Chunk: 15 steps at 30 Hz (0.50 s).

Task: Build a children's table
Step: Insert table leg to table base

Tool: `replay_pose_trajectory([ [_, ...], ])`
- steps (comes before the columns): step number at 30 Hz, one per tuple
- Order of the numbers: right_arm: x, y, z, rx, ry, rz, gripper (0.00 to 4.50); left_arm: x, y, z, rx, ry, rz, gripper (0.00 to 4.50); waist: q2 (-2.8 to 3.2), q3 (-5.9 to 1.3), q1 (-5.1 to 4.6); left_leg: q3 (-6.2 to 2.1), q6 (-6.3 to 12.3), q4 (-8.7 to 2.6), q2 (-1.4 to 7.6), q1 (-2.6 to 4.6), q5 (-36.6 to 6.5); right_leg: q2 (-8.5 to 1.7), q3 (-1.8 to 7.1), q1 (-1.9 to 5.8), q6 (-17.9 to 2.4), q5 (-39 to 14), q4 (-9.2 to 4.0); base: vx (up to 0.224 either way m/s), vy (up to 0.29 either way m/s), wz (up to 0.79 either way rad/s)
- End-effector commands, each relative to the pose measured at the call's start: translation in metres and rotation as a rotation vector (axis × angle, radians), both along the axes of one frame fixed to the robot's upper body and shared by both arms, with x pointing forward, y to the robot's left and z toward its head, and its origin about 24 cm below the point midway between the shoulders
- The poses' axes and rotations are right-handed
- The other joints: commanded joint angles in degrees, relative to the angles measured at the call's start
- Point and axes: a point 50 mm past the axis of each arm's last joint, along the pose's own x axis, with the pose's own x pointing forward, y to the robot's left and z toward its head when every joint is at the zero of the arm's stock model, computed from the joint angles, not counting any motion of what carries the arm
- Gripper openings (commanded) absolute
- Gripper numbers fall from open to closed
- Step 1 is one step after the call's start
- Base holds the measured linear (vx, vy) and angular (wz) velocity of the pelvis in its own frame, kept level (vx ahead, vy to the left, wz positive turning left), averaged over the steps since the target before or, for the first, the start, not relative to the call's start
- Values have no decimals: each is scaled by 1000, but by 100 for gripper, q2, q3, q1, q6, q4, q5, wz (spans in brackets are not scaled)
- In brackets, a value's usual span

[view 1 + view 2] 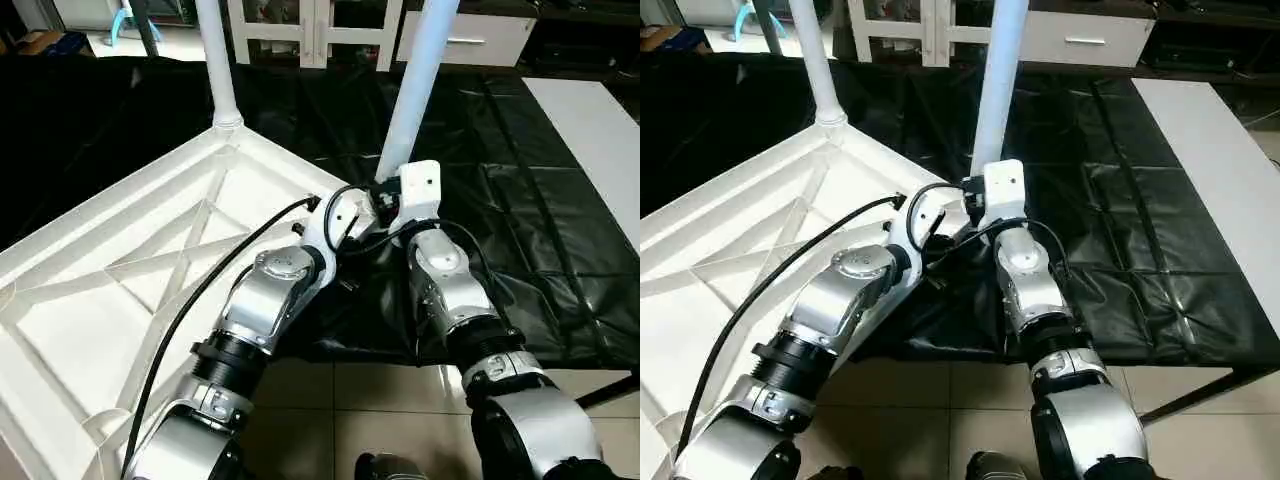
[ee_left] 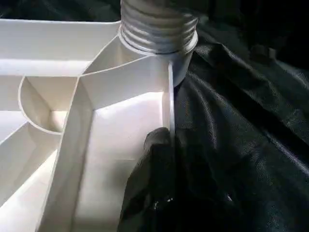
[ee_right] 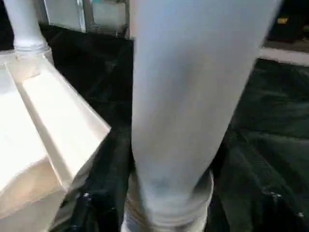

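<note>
Children's table's white ribbed plastic top (image 1: 120,290) pinched by closed left gripper (image 2: 161,145); right gripper nearly closed around a leg. Cross-threading risk: tapered white leg (image 1: 415,90) tilted.

The setting was an indoor furnished room: tiled floor (image 1: 370,400), black sheeting (image 1: 520,200) laid down, white glass-door cabinet (image 1: 310,30) behind.

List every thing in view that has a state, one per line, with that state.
table top: upside down, ribbed underside facing up.
far leg: upright, seated in its corner socket.
near leg: upright, tilted slightly, threads showing above its socket, not fully seated.
left gripper: shut on the table top's rim.
right gripper: around the near leg's base.
cabinet: doors closed.
</note>
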Motion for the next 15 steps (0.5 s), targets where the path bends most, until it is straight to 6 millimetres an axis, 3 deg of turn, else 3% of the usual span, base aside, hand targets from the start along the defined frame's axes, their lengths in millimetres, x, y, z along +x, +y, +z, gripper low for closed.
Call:
replay_pose_trajectory([
  [1, -4, -6, -12, -24, 45, -8, 279, 5, 12, 1, 28, -23, 39, 0, -28, -422, 24, 70, 694, -272, 44, -23, -768, -204, 215, 349, -1568, -392, -372, 0, 0, 0],
  [4, -4, -6, -5, -28, 9, 3, 308, 5, 14, 1, 32, -24, 38, 0, -21, -443, 30, 77, 806, -248, 44, -11, -597, -196, 218, 359, -1679, -53, -333, 0, 0, 0],
  [8, -7, -6, -2, -42, -14, 23, 308, 6, 16, 1, 37, -25, 35, 0, -23, -480, 38, 72, 1040, -206, 42, -12, -223, -193, 217, 391, -1834, 506, -265, 0, 0, 0],
  [15, -14, -14, -2, -59, -25, 31, 308, 5, 16, -1, 45, -26, 27, 0, -34, -502, 44, 75, 1132, -175, 46, -6, -119, -183, 224, 407, -1914, 535, -242, 0, 0, 0],
])
